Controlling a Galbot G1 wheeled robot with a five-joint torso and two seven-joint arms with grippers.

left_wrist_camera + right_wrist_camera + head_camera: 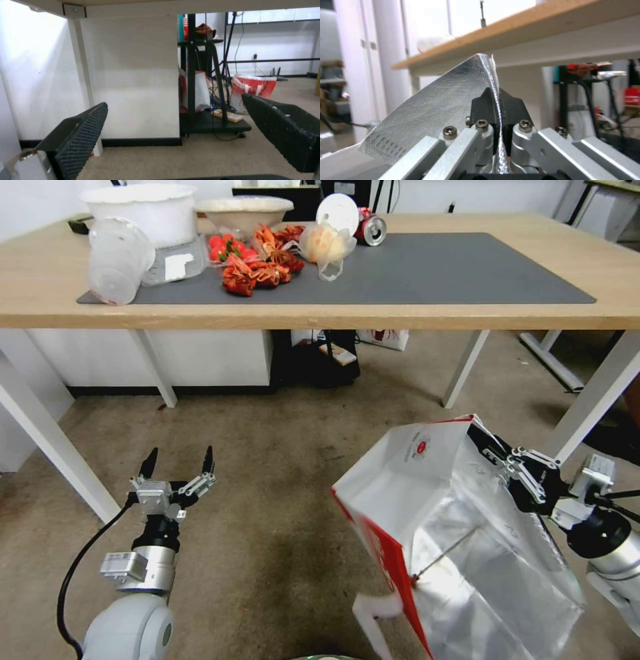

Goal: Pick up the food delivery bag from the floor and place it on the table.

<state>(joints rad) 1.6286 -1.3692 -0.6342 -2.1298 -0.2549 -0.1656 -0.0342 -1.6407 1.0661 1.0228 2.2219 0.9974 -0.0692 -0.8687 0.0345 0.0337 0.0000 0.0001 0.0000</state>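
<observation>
So the right gripper point(497, 450) has its fingers clamped on the foil rim of the food delivery bag point(427, 513), which hangs tilted above the floor point(267, 500), near the counter point(400, 317). The left gripper point(179, 463) hovers low on the left, fingers apart.

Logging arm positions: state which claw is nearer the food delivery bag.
Right. The right claw is shut on the top edge of the food delivery bag, pinching its foil lining. The left claw hangs open over the carpet, well apart from the bag.
</observation>
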